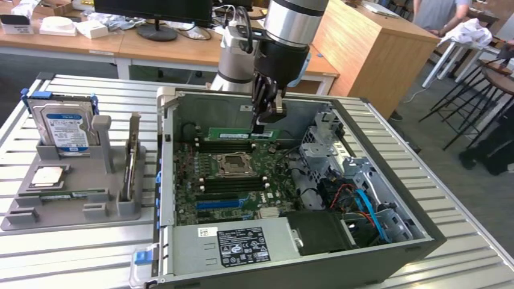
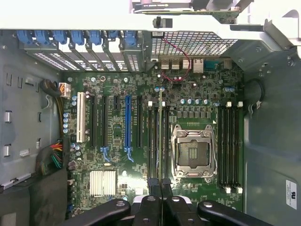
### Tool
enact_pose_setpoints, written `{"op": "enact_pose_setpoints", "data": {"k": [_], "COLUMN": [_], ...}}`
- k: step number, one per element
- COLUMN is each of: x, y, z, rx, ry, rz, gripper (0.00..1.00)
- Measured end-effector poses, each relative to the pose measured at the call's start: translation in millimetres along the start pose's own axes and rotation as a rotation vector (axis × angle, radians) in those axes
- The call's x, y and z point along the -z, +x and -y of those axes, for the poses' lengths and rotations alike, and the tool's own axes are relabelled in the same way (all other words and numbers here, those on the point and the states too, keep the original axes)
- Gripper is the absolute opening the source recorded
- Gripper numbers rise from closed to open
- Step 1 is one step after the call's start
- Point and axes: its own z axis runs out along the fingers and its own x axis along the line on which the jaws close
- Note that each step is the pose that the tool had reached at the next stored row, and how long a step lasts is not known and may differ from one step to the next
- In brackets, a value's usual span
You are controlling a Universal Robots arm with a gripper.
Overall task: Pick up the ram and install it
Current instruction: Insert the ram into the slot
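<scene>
Jaws of the gripper [image 1: 263,123] were clamped shut on the ram [image 1: 237,133], which hung at their 6 o'clock, edge down. Its long axis ran 9-to-3 in the exterior view, parallel to the memory slots [image 1: 233,146] just beneath.

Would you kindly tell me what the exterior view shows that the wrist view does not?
The exterior view gives the grey tray beside the computer case, holding a hard drive and a silver processor chip. The wrist view gives instead the white expansion slot and the mesh vent. Shared: the gripper shut on the ram above the motherboard, and the empty processor socket.
</scene>
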Motion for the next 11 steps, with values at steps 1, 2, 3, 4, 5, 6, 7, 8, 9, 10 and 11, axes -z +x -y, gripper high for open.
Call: {"op": "enact_pose_setpoints", "data": {"k": [1,2,3,4,5,6,7,8,9,10,11], "x": [-0.5,-1.3,-2.1,-2.9,-3.8,-4.8,-5.8,-6.9,-8.0,-9.0,-9.8], "y": [0.0,0.0,0.1,0.0,0.0,0.1,0.1,0.0,0.0,0.1,0.1], "z": [0.0,0.1,0.0,0.1,0.1,0.2,0.2,0.2,0.3,0.3,0.3], "rx": [0.000,0.000,0.000,0.000,0.000,0.000,0.000,0.000,0.000,0.000,0.000], "ry": [0.0001,0.0001,0.0001,0.0001,0.0001,0.0001,0.0001,0.0000,0.0001,0.0000,0.0001], "rz": [0.0003,0.0003,0.0002,0.0002,0.0001,0.0001,0.0001,0.0001,0.0001,0.0000,0.0001], "gripper": [0.11,0.11,0.11,0.11,0.11,0.11,0.11,0.11,0.11,0.11,0.11]}}
